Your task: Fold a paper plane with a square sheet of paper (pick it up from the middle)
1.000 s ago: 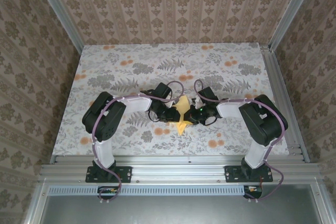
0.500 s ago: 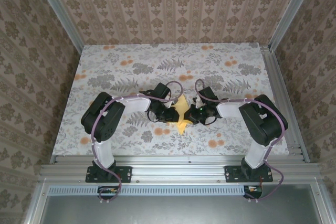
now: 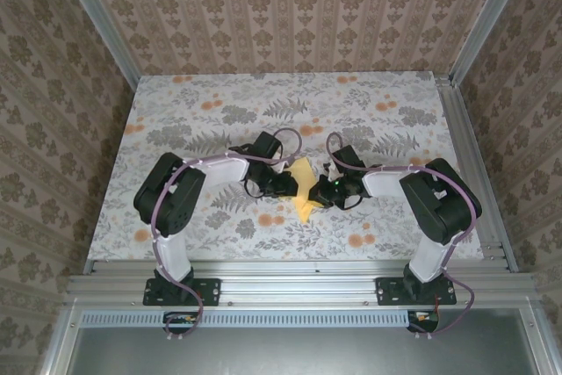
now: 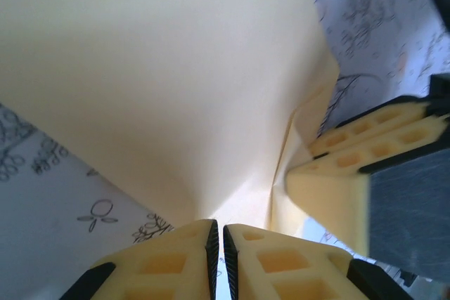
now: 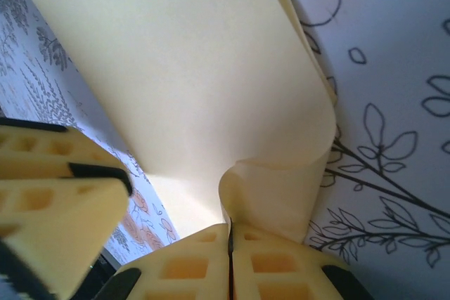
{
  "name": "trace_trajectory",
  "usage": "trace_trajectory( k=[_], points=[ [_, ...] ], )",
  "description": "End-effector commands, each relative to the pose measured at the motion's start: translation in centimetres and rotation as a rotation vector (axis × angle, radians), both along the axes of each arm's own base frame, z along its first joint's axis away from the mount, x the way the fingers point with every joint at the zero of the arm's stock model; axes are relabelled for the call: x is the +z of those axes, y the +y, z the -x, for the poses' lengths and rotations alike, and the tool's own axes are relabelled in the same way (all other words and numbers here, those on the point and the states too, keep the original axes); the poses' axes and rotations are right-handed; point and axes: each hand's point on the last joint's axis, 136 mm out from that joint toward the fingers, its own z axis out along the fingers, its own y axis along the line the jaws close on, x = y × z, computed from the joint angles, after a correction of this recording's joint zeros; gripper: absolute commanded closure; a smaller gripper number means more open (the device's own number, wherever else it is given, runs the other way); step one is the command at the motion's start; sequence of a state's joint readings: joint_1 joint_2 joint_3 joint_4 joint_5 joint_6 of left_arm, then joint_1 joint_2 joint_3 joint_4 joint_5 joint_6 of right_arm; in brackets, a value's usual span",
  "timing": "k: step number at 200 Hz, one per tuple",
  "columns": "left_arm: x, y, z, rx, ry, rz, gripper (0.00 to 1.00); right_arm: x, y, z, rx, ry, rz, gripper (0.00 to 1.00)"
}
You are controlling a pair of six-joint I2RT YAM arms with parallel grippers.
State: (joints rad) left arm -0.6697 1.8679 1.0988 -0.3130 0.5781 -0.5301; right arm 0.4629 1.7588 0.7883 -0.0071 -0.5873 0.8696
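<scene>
Though left gripper point(image 4: 217, 233) shifted, paper's point(image 4: 176, 68) held.

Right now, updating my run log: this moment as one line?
left gripper: nearly shut, empty, at paper sheet | right gripper: shut on paper sheet | paper sheet: bent between both

Both arms stood bent fm the table's near edge, elbows out twd the L & R edges, forearms angled inward, wrists low nr mid-table. Left gripper point(image 3: 292, 184) & right gripper point(image 3: 320, 192) faced each other, tips just apart. Only the right had jaws pinched tight on the paper point(image 3: 305, 204).
</scene>
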Motion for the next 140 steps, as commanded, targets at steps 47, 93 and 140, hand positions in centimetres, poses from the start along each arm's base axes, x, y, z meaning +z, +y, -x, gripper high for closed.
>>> trace_trajectory(
  k=[47, 93, 140],
  points=[
    [0.5, -0.3, -0.8, -0.012, 0.002, -0.001, 0.79, 0.5, -0.5, 0.3, 0.012, -0.002, 0.030, 0.89],
    [-1.2, -0.2, -0.7, -0.025, 0.028, -0.025, 0.79, 1.3, -0.2, 0.0, 0.011, -0.015, 0.015, 0.88],
    [-2.4, 0.0, -0.3, -0.040, 0.048, -0.044, 0.79, 2.0, 0.1, -0.5, -0.008, -0.027, -0.007, 0.88]
  ],
)
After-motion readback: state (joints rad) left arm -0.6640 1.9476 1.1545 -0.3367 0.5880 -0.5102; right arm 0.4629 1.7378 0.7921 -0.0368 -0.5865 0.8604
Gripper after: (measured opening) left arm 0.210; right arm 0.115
